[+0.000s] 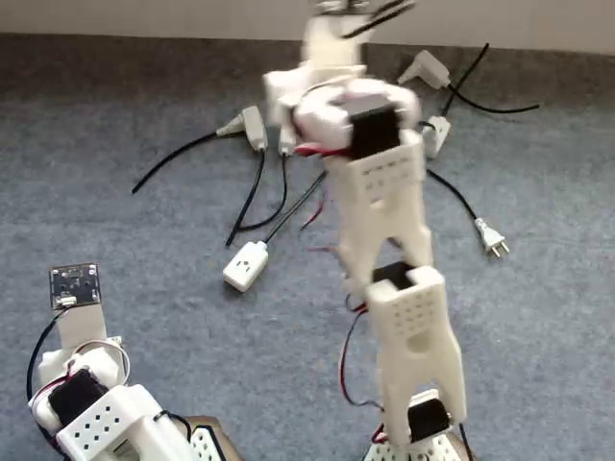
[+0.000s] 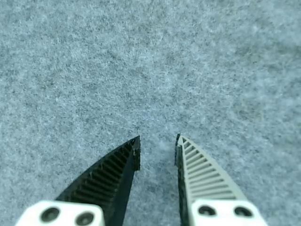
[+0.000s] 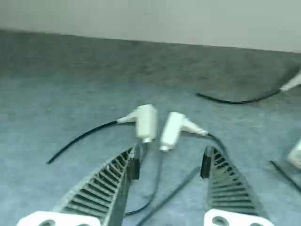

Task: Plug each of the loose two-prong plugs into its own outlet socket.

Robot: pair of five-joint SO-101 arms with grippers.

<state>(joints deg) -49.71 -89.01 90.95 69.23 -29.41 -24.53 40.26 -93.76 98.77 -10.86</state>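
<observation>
Fig. R tool (image 3: pixel 170 162): jaws wide apart, nothing held, facing cable-end body A (image 3: pixel 146 121) and body B (image 3: pixel 171 128), which lie just beside each other on far counter (image 3: pixel 56 94). L tool (image 2: pixel 157 146): jaws narrowly apart, over bare counter. Handling (est.): plug bodies light, rigid plastic; cords limp, may drag. Grip body by sides, not cord/prongs. High view adds two-prong plug (image 1: pixel 495 240) w/ prongs visible and socket block (image 1: pixel 245 266) mid-counter. R wrist view adds A/B close up.
</observation>
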